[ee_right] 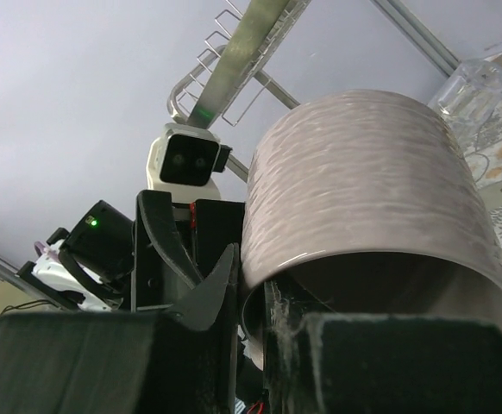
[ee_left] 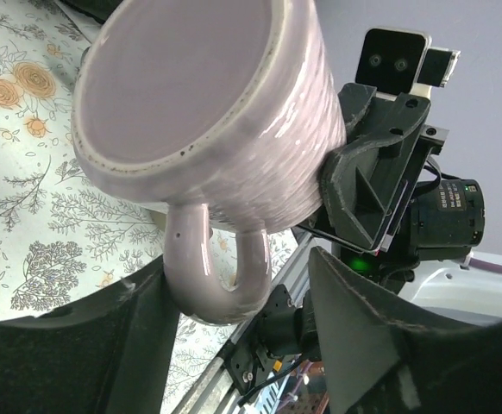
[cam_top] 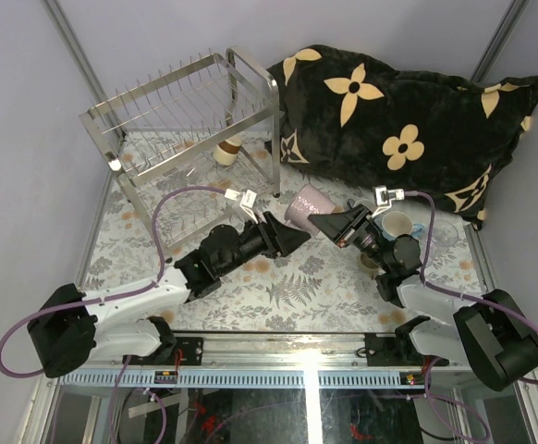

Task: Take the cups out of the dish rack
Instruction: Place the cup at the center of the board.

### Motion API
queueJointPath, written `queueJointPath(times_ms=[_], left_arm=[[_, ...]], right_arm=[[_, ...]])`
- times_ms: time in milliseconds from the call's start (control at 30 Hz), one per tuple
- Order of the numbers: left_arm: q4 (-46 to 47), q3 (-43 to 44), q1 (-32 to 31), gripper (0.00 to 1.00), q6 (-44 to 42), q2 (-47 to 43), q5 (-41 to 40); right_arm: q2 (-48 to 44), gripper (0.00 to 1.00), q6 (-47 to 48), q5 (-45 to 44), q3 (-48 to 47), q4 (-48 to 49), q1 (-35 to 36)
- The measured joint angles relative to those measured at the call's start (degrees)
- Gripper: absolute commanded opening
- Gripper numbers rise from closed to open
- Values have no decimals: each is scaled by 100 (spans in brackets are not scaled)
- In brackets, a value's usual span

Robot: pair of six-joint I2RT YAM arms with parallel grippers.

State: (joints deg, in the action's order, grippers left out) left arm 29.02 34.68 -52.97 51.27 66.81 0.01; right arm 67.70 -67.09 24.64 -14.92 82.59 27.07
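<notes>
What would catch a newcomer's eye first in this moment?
A lilac-pink mug hangs mid-air at centre, its rim pinched by the right end effector, the left end effector open close by. Behind, a big black flowered pillow fills the far right, beside the silver dish rack.

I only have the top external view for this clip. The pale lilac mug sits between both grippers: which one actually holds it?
Observer: The right gripper. Its wrist view shows the rim of the pale lilac ribbed ceramic mug pinched between its fingers.
Operator: And the left one?
Observer: The left gripper is open. Its wrist view shows the mug's handle hanging between the spread fingers, not clamped.
</notes>
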Motion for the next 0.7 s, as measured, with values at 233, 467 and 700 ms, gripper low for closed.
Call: queueJointPath(times_ms=[233, 467, 700], left_arm=[[-503, -44, -2, 82, -247, -297, -295], [-1038, -258, -2, 85, -573, -1276, -938], [-1786, -345, -2, 85, -861, -1851, -1519]], right_arm=[[-367, 0, 496, -15, -162, -1244, 0], [-603, 0, 1322, -118, -619, -3139, -2], [-173, 0, 2330, -214, -2055, -5521, 4]])
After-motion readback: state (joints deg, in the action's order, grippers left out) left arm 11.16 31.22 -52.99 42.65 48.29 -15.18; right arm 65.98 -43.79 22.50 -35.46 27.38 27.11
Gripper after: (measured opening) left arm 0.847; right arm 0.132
